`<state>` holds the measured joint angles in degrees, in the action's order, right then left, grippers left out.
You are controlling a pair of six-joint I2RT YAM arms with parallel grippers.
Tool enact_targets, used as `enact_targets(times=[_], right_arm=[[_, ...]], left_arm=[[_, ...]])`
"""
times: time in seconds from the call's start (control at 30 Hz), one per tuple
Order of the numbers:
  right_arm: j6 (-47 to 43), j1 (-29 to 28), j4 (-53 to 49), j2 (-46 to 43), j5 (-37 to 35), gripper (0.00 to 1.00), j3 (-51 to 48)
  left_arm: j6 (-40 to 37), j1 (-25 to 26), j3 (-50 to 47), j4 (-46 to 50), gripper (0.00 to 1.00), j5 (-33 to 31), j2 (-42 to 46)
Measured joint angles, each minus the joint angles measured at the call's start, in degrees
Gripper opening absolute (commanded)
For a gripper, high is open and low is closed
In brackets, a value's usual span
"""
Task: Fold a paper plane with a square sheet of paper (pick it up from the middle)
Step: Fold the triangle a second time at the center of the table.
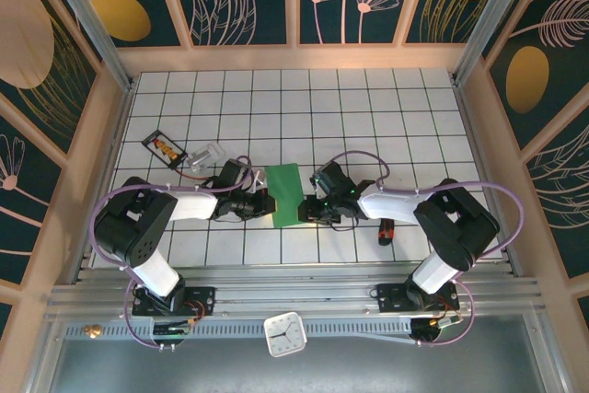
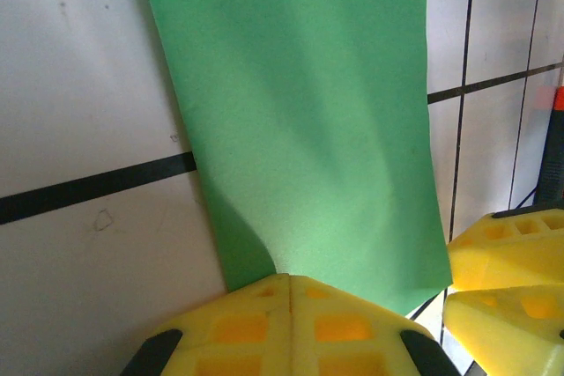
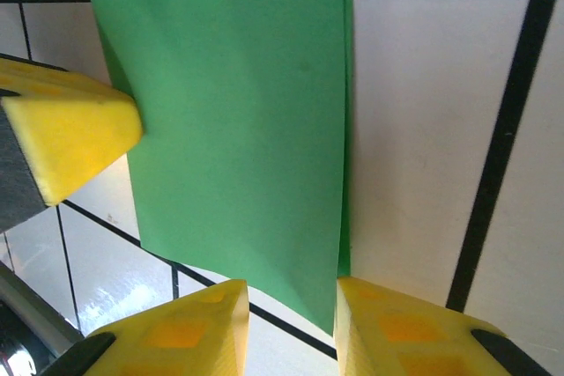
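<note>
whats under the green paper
The square sheet of paper lies on the white tiled table; black grid lines run in beneath it. Along its right edge in the right wrist view a second green layer peeks out. Anything else beneath is covered.

Overhead; wrist cameras close (sharing sheet point(image 1: 287, 195)).
</note>
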<state>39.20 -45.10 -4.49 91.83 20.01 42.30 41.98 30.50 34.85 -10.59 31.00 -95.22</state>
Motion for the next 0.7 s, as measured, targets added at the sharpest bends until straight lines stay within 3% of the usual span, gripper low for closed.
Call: enact_targets(times=[0.7], right_arm=[[1.9,1.5,2.9,0.0,0.2,0.24,0.0]], left_arm=[[-1.3,0.0,0.5,0.6,0.0,-0.2,-0.2]])
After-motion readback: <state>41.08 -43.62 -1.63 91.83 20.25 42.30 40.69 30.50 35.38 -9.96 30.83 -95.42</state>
